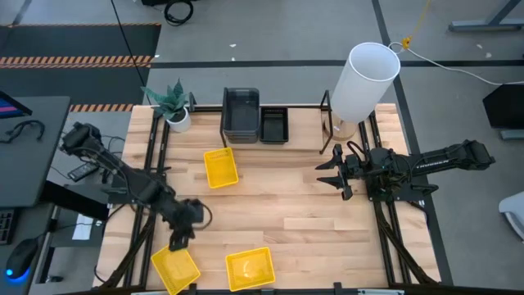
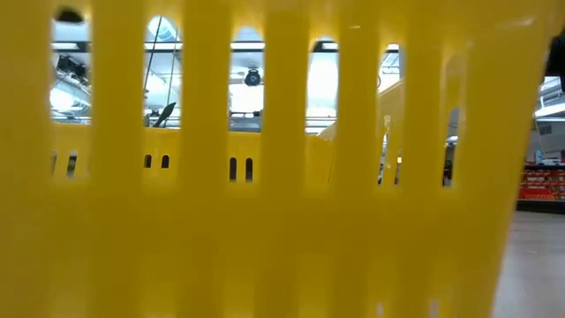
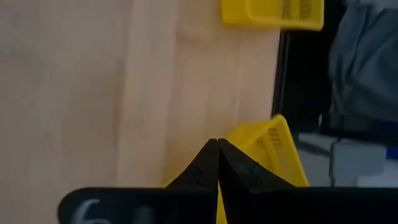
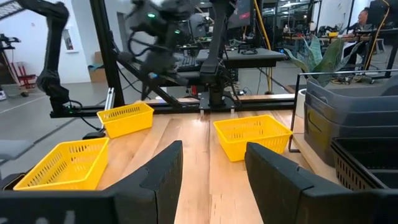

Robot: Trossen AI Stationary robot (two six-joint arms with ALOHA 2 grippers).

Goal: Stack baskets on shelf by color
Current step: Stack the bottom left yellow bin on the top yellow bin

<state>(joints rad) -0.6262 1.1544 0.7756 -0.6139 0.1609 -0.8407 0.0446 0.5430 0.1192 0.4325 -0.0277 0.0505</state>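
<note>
Three yellow baskets lie on the table: one in the middle (image 1: 221, 167), one near the front edge (image 1: 250, 269), and one at the near left corner (image 1: 174, 268). The front one's slotted wall (image 2: 265, 221) fills the low view. Dark grey baskets (image 1: 241, 111) and a black basket (image 1: 273, 124) rest in the black tube shelf (image 1: 319, 106) at the far side. My left gripper (image 1: 178, 242) (image 3: 217, 144) is shut and slants down above the near left basket (image 3: 267, 149), holding nothing. My right gripper (image 1: 336, 176) (image 4: 211, 168) waits open and level at the right.
A tall white cylinder (image 1: 364, 78) stands at the far right beside the shelf, and a potted plant (image 1: 172, 102) at the far left. Bare wood lies between the middle basket and the two near ones.
</note>
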